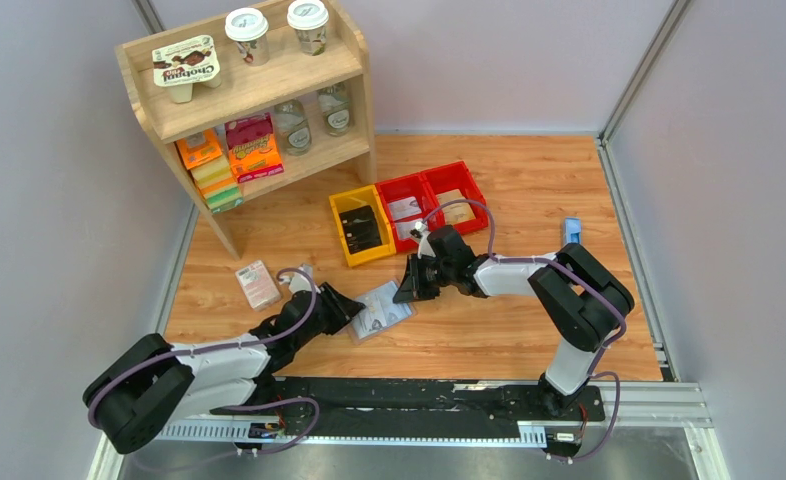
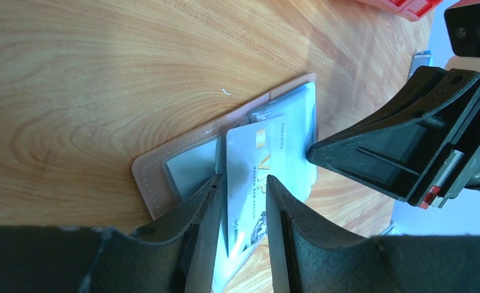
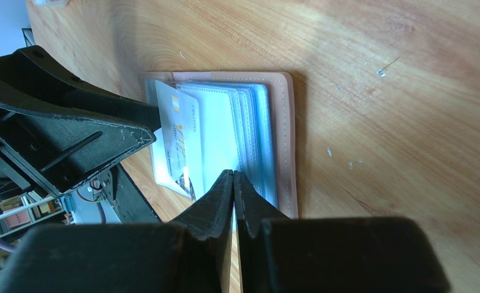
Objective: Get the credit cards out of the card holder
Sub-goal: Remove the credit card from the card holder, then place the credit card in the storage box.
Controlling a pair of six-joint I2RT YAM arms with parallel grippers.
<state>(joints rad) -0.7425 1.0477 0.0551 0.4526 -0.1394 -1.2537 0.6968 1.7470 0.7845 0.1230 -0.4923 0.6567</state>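
Dragging the card holder (image 3: 284, 128) along is the risk: at mid-worktop its partly drawn credit card (image 2: 256, 152) lies loose inside the left gripper (image 2: 243, 179), jaws apart, while the right gripper (image 3: 233, 174), jaws together, only lightly pins it.

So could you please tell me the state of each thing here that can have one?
Card holder: open, lying flat.
VIP card: askew, partly out of its sleeve.
Left tool: open, jaws either side of the VIP card.
Right tool: shut, tip on the open holder.
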